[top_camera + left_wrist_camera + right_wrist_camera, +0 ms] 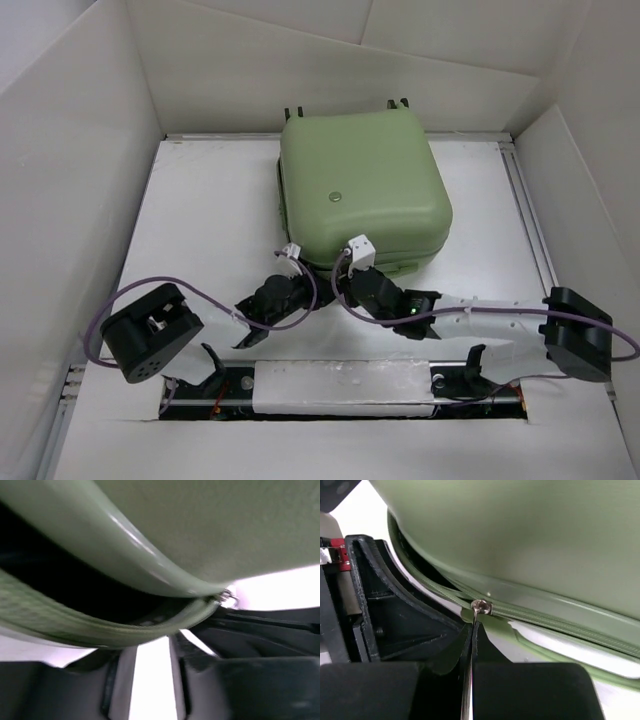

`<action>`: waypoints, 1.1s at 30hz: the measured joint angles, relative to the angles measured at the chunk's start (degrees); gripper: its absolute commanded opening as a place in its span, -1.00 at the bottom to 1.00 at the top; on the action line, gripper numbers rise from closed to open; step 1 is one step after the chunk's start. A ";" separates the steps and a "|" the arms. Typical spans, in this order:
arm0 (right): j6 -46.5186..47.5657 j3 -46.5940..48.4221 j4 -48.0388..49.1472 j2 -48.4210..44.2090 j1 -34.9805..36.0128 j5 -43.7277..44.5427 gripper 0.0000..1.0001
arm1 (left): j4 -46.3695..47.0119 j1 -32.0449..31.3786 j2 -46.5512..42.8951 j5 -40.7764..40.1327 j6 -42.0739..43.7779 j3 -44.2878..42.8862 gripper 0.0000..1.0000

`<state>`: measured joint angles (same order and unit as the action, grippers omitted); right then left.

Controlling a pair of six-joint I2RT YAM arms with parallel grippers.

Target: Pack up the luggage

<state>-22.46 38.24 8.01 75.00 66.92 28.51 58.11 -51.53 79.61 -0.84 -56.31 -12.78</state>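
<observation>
From above, the suitcase (pixel 360 180) lay flat just beyond both arms. Its near edge ran left to right, with the left gripper (pixel 290 256) and right gripper (pixel 358 245) both at it. My left wrist camera showed its fingers (pixel 112 685) partly apart under the gaping rim, nothing between them. My right wrist camera showed its fingers (pixel 520 690) pressed together on the zipper pull (pixel 481 607). The seam was zipped right of it and open left, so I judged the pull must travel along the edge toward the left gripper.
</observation>
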 measured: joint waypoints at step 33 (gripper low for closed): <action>-12.61 -9.42 -22.91 -30.69 0.11 0.11 -0.91 | -24.83 -10.56 -23.41 -6.36 5.38 -4.70 -0.27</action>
<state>-35.07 28.82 -14.90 44.31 67.02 28.62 33.28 -62.08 56.21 -7.20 -50.94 -17.47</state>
